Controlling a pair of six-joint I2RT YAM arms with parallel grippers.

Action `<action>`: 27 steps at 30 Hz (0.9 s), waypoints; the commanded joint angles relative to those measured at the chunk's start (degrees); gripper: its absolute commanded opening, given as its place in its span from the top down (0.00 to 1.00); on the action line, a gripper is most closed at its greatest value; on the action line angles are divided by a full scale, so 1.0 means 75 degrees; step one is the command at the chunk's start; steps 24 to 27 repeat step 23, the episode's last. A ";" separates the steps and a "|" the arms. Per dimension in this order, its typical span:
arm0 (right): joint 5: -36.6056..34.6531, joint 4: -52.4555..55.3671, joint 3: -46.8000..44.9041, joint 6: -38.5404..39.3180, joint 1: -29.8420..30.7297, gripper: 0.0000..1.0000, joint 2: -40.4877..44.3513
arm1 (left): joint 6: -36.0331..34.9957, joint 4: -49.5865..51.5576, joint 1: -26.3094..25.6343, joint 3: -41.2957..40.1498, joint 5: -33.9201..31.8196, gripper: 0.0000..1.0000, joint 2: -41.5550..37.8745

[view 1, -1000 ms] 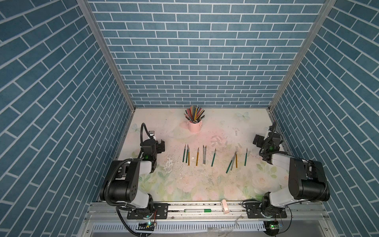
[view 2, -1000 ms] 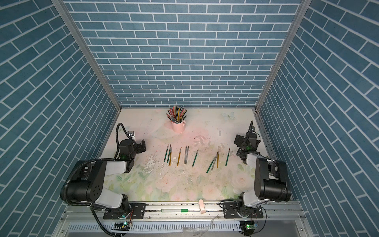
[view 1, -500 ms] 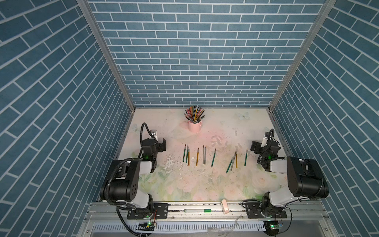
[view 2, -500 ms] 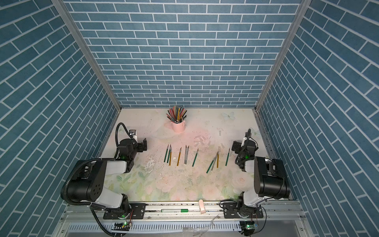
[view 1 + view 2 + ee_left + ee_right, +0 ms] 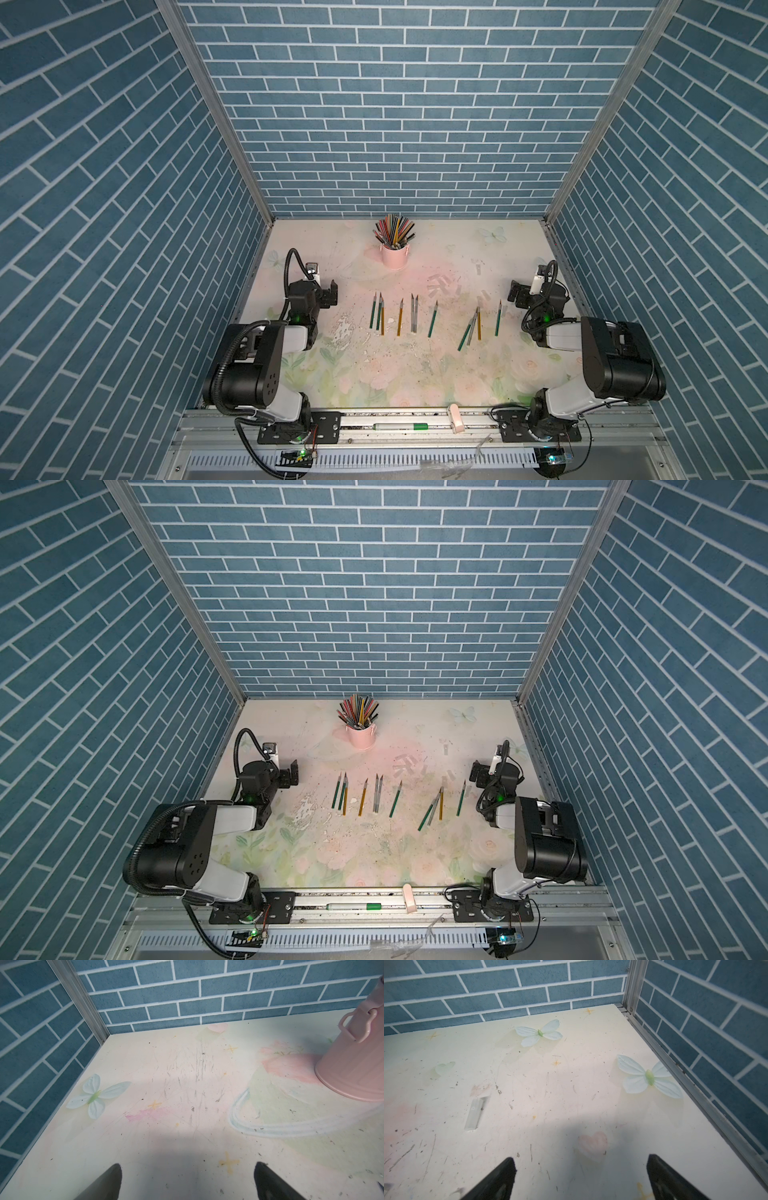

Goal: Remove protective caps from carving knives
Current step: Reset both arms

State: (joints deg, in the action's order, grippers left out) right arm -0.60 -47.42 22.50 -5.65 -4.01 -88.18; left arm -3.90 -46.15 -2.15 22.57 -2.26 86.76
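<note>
Carving knives [image 5: 400, 316] laid out in a row, nothing gripped

Row runs across the middle of the surface [image 5: 374, 374], points toward the back wall, in both top views. Clear caps [image 5: 440, 286] lie loose just behind the row, to the right of the pink cup [image 5: 395, 258]. One cap [image 5: 474, 1114] sits alone ahead of the right pincer [image 5: 581, 1157]. Left pincer [image 5: 188, 1165] is over bare surface near the left wall. Both are spread wide, empty, well apart from the knives.
</note>
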 commanded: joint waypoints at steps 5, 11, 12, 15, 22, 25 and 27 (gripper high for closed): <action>0.0065 -0.0212 0.0011 0.0272 0.0043 0.01 0.0004 | -0.0113 -0.0185 0.0041 0.0033 0.0047 0.01 0.0042; 0.0069 -0.0215 0.0011 0.0272 0.0043 0.01 0.0004 | -0.0113 -0.0187 0.0041 0.0036 0.0038 0.01 0.0044; 0.0068 -0.0217 0.0006 0.0273 0.0042 0.01 0.0004 | -0.0113 -0.0174 0.0041 0.0035 0.0044 0.01 0.0045; 0.0071 -0.0214 0.0011 0.0272 0.0043 0.01 0.0004 | -0.0091 -0.0118 0.0035 0.0091 0.0024 0.01 0.0068; 0.0069 -0.0208 0.0011 0.0272 0.0042 0.01 0.0004 | -0.0077 -0.0107 0.0074 0.0086 0.0067 0.01 0.0063; 0.0056 -0.0208 0.0011 0.0273 0.0042 0.01 0.0005 | -0.0077 -0.0132 0.0064 0.0073 0.0056 0.01 0.0057; 0.0056 -0.0208 0.0011 0.0273 0.0042 0.01 0.0005 | -0.0077 -0.0132 0.0064 0.0073 0.0056 0.01 0.0057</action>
